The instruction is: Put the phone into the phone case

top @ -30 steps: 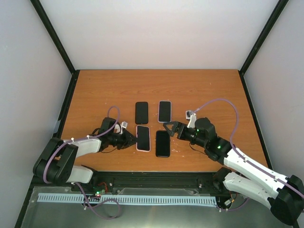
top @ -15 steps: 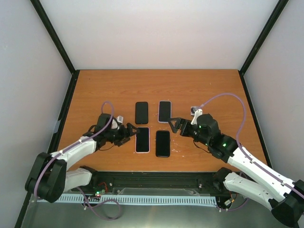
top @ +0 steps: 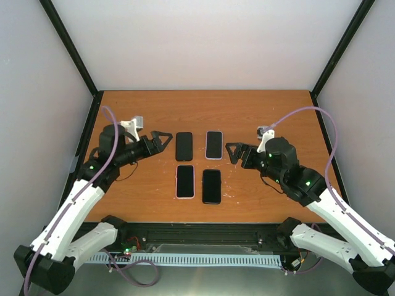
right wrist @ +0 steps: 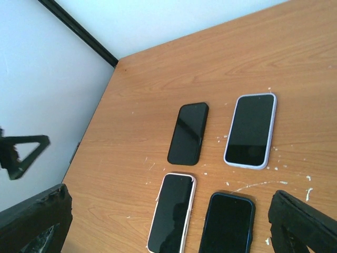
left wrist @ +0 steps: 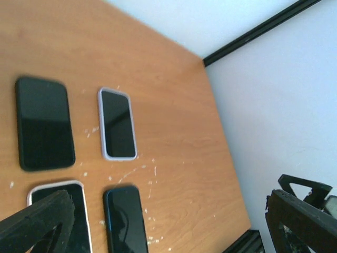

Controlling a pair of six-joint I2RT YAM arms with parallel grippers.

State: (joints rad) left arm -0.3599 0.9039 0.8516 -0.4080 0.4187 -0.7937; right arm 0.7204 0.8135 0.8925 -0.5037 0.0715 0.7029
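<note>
A phone in a pink case (top: 185, 180) lies flat at the front left of a group of phones, its screen up and the case rim around it. In the right wrist view the pink case (right wrist: 171, 212) frames the dark screen. My left gripper (top: 164, 140) hangs open above the table, left of the group and touching nothing. Its fingers (left wrist: 37, 226) show at the bottom corners with the phones between them. My right gripper (top: 232, 153) is open too, raised on the right of the group and holding nothing, its fingers (right wrist: 305, 224) spread wide.
A bare black phone (top: 184, 146) lies at the back left, a phone in a lavender case (top: 213, 145) at the back right, and a phone in a dark case (top: 212, 185) at the front right. White flecks dot the wood around them. Black frame posts stand at the table corners.
My left gripper opened, let go of the pink-cased phone's edge, rose and drew back to the left. The right gripper also lifted and pulled back from the phones.
</note>
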